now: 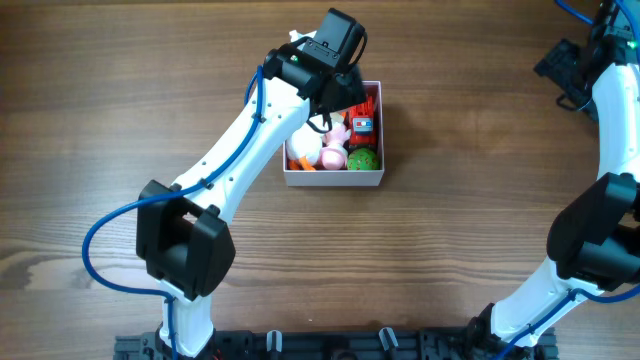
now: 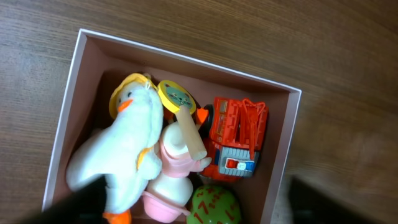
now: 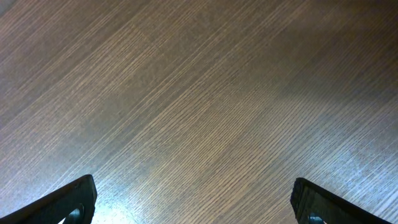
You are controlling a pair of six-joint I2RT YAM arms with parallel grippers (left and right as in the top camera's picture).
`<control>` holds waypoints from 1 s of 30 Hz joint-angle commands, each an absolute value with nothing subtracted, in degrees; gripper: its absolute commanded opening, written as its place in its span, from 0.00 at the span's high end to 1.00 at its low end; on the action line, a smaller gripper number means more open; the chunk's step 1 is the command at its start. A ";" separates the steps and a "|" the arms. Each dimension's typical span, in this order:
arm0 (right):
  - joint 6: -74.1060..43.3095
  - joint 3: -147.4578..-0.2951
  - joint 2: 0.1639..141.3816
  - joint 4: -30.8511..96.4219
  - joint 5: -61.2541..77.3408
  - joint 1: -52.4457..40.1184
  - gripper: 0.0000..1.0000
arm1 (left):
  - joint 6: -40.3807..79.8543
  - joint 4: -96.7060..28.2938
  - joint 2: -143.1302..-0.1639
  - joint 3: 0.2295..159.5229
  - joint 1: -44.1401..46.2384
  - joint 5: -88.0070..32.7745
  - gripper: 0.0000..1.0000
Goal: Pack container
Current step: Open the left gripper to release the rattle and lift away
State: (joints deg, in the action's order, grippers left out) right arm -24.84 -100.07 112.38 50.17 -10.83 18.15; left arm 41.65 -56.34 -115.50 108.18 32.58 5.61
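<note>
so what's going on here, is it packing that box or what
The left end effector hangs open right above the container, which holds a white plush duck, a red fire truck, a pink toy and a green ball. It grips none of them at this moment. The right end effector is also open, off to the side over bare table, holding nothing.

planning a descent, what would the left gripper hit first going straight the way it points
Probably the white duck toy, lying on top of the other toys in the container below the left gripper; depth is unclear.
</note>
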 commanded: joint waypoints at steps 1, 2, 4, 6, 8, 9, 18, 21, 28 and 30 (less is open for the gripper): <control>-25.61 -99.83 111.66 50.11 -12.01 17.98 0.00 | 42.24 -57.14 -114.21 108.62 31.14 6.57 0.00; -25.63 -99.83 111.66 50.11 -12.01 17.98 0.00 | 42.24 -57.63 -113.51 108.62 30.61 6.57 0.00; -25.63 -99.83 111.66 50.11 -12.01 17.98 0.00 | 42.26 -58.89 -111.85 108.62 29.30 6.57 0.00; -25.61 -99.83 111.66 50.11 -12.01 17.98 0.00 | 42.26 -60.62 -110.06 108.62 27.79 6.57 0.00; -25.65 -99.83 111.66 50.11 -12.01 17.98 0.00 | 42.28 -62.92 -108.22 108.62 26.06 6.57 0.00; -25.61 -99.83 111.66 50.11 -12.01 17.98 0.00 | 42.28 -64.20 -107.33 108.62 25.15 6.55 0.00; -25.63 -99.83 111.66 50.11 -12.01 17.98 0.00 | 42.26 -79.24 -96.57 108.62 18.41 6.55 0.00; -25.61 -99.83 111.66 50.11 -12.01 17.98 0.00 | 42.28 -82.26 -92.47 108.62 17.93 7.22 0.00; -25.63 -99.83 111.66 50.11 -12.01 17.98 0.00 | 46.83 -92.31 -82.21 108.57 18.22 13.98 0.00; -25.63 -99.83 111.66 50.11 -12.01 17.98 0.00 | 51.00 -96.36 -78.74 107.85 18.26 16.29 0.00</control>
State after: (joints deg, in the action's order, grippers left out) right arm -24.84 -100.07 112.38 50.15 -10.83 18.15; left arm 43.66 -91.79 -84.71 108.18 18.26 9.98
